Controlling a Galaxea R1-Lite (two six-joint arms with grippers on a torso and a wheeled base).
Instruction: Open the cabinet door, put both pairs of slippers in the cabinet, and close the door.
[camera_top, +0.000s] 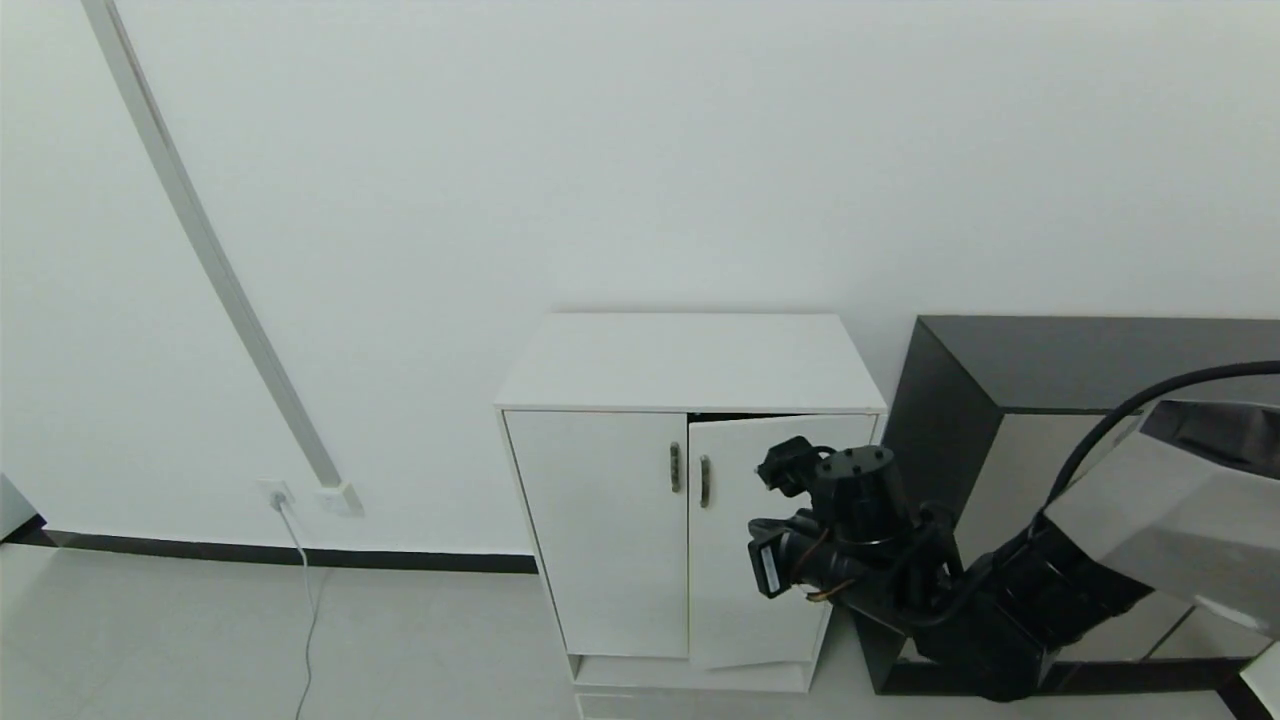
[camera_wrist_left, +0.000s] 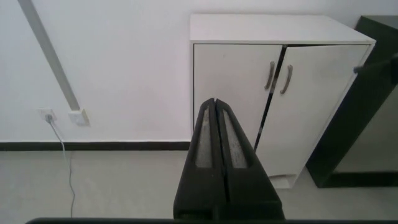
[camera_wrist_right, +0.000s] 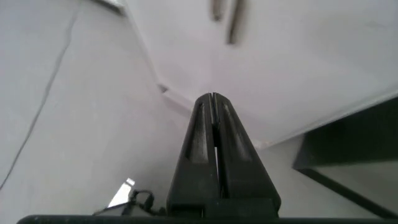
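1. The left gripper (camera_wrist_left: 215, 106) is seen clenched and empty, held well short of the cabinet (camera_wrist_left: 280, 28).
2. The right gripper (camera_wrist_right: 213, 99) is likewise clenched (nothing held), close before the right door (camera_top: 720, 600).
3. That door appears slightly ajar; the left door (camera_top: 600, 530) is shut.

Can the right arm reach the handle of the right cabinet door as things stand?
Probably yes: the right gripper hangs close before the ajar right door, nothing lies between it and the handle, but it is shut.
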